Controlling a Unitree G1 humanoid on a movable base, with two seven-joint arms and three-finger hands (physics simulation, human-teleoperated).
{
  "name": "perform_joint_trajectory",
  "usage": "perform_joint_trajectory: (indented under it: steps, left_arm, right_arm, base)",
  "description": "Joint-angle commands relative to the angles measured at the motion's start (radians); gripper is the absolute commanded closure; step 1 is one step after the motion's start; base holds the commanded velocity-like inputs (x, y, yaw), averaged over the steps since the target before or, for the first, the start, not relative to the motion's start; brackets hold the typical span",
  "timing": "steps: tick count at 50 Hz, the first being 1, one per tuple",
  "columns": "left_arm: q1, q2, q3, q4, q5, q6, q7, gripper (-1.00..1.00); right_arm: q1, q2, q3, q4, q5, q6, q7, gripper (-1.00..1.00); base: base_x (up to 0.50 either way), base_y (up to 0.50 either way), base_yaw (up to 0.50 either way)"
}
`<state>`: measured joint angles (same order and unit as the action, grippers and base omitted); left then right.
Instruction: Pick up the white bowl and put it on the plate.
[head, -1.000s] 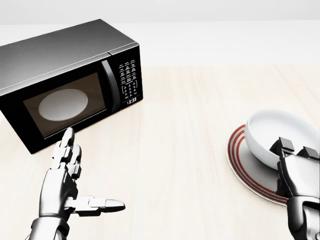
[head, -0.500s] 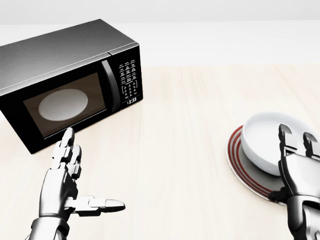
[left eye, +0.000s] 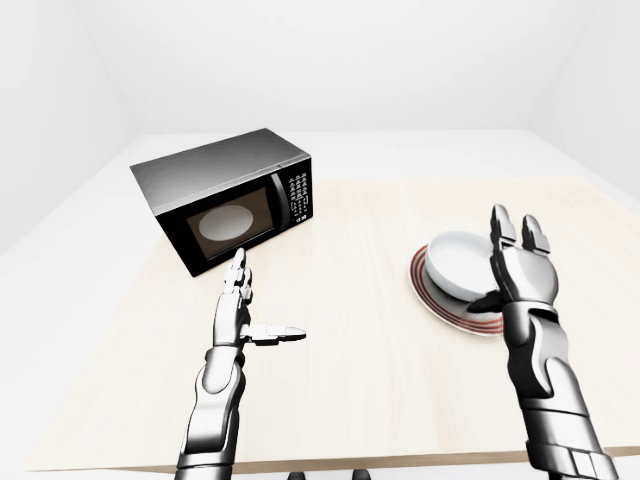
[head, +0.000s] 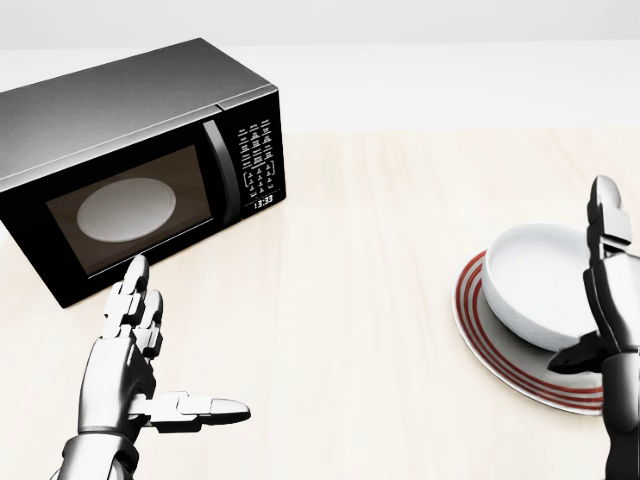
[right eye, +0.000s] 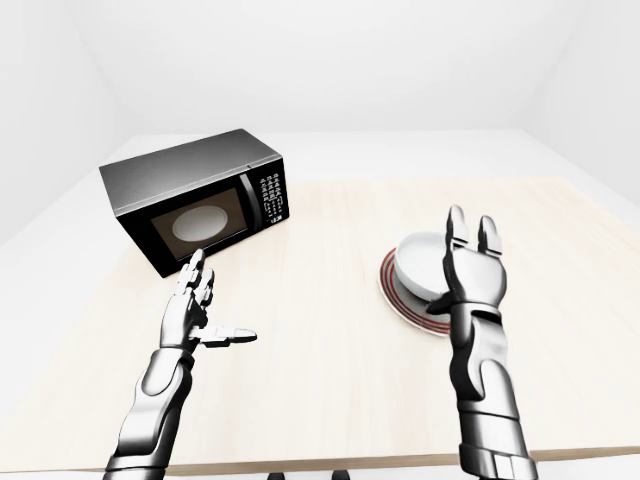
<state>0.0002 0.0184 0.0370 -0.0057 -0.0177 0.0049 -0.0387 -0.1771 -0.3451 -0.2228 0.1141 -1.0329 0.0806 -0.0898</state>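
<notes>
My right hand is released, fingers straight and pointing up, thumb toward the white bowl just beside it, gripping nothing. The bowl sits upright, mouth up, on the red-ringed plate, toward the plate's upper side in the head view. I cannot see anything inside it. My left hand is splayed open too, well apart, below the black microwave on the table.

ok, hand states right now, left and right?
Left hand: open, fingers spread, holding nothing.
Right hand: open, fingers upright, clear of the white ceramic bowl sitting on the red-rimmed round plate.
</notes>
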Motion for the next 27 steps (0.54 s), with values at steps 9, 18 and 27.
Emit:
perform_joint_trajectory:
  steps: [9,18,27]
  left_arm:
    - [0.000,0.000,0.000,0.000,0.000,0.000,0.000,-1.00]
    - [0.000,0.000,0.000,0.000,0.000,0.000,0.000,-1.00]
    - [0.000,0.000,0.000,0.000,0.000,0.000,0.000,-1.00]
  right_arm:
    - [-0.010,0.037,-0.097,-0.560,-0.007,0.007,0.362,-1.00]
    - [-0.020,0.043,-0.106,-0.674,-0.005,0.007,0.430,-1.00]
    - [-0.045,0.047,-0.106,-0.808,-0.015,0.007,0.522,-1.00]
  base:
    - [0.00,0.00,0.00]
    - [0.00,0.00,0.00]
    - [0.00,0.00,0.00]
